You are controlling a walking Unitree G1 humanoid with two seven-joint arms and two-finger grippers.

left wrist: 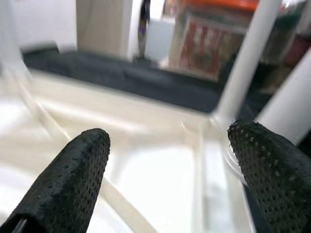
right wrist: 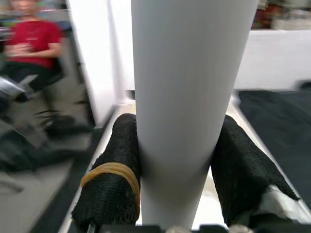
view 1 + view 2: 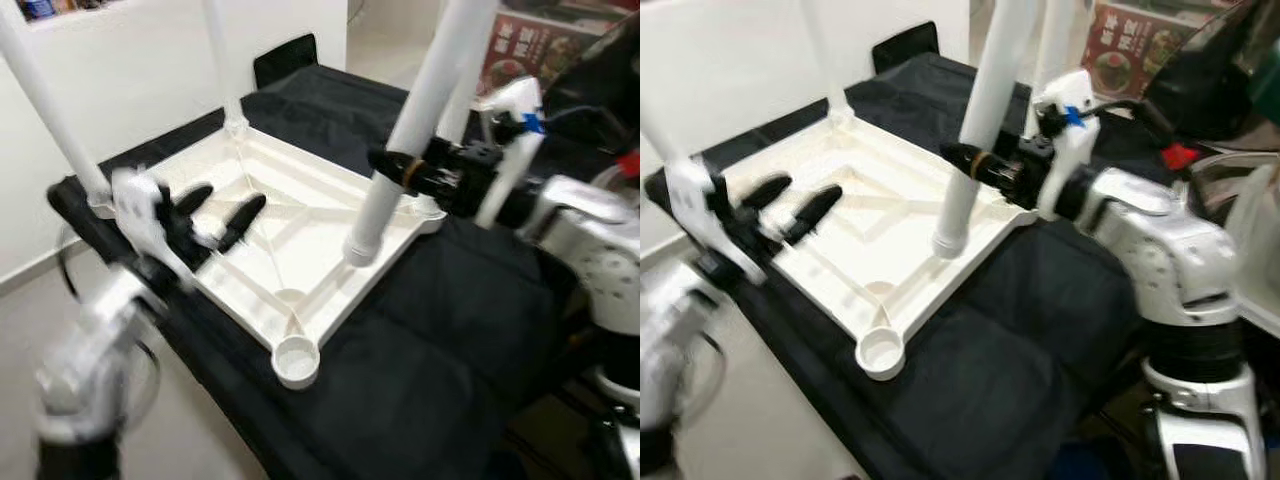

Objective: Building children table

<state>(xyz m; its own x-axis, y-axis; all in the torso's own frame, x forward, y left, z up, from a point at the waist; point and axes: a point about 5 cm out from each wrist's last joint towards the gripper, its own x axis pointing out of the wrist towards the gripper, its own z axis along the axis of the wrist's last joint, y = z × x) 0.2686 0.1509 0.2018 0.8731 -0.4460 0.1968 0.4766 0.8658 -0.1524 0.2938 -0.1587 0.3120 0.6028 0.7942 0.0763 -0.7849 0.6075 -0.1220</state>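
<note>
A white tabletop (image 3: 300,215) lies upside down on a black mat, with white legs standing in its left (image 3: 45,105), far (image 3: 222,60) and right corners. The near corner socket (image 3: 297,360) is bare. My right gripper (image 3: 392,166) is shut on a loose white table leg (image 3: 410,125), holding it tilted with its lower end just above the tabletop's right part. In the right wrist view the leg (image 2: 192,97) sits between the two black fingers (image 2: 114,170). My left gripper (image 3: 218,212) hovers open over the tabletop's left side, holding nothing.
The black mat (image 3: 440,340) covers the surface under the tabletop. A white wall (image 3: 130,60) stands behind on the left. A red poster (image 3: 530,45) is at the back right. A person in a red shirt (image 2: 31,39) sits in the background of the right wrist view.
</note>
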